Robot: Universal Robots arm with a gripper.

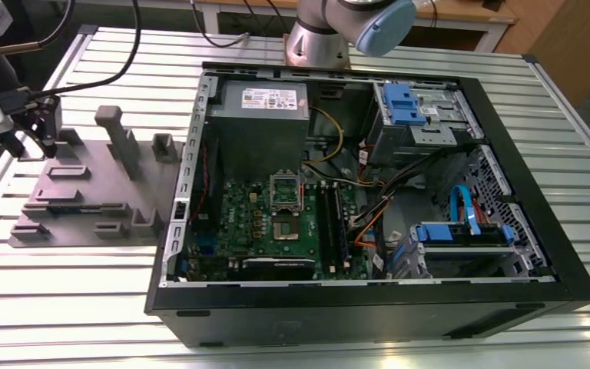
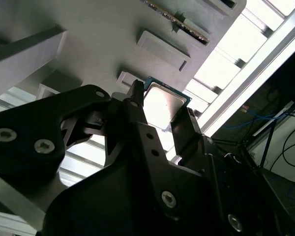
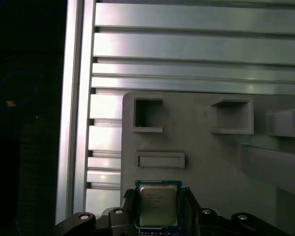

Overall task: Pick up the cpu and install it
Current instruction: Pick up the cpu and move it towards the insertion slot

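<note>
**Chip between my fingers, over the grey holder plate**

My gripper (image 3: 158, 197) was closed on the cpu (image 3: 158, 204). One dark finger (image 3: 129, 204) pressed each of two opposite edges. The pale metal lid faced my first wrist camera, with a thin green border showing round it. In the second wrist view the cpu (image 2: 162, 104) sat tilted in my gripper (image 2: 162, 103), its lid catching bright glare. The chip hung clear of the plate.

Directly beneath me lay the grey holder plate (image 3: 206, 162). Just past my fingertips was a shallow rectangular recess (image 3: 161, 160). Further out along the plate stood two square pockets (image 3: 147, 114), side by side.

In the exterior view my gripper (image 1: 31, 146) hung above the holder plate (image 1: 80, 192), at the edge farthest from the open computer case (image 1: 377, 307). The case lay on its side on the ribbed metal table (image 1: 70, 292), well apart from me. The socket (image 1: 286, 207) on its green board was far from my fingers.
</note>
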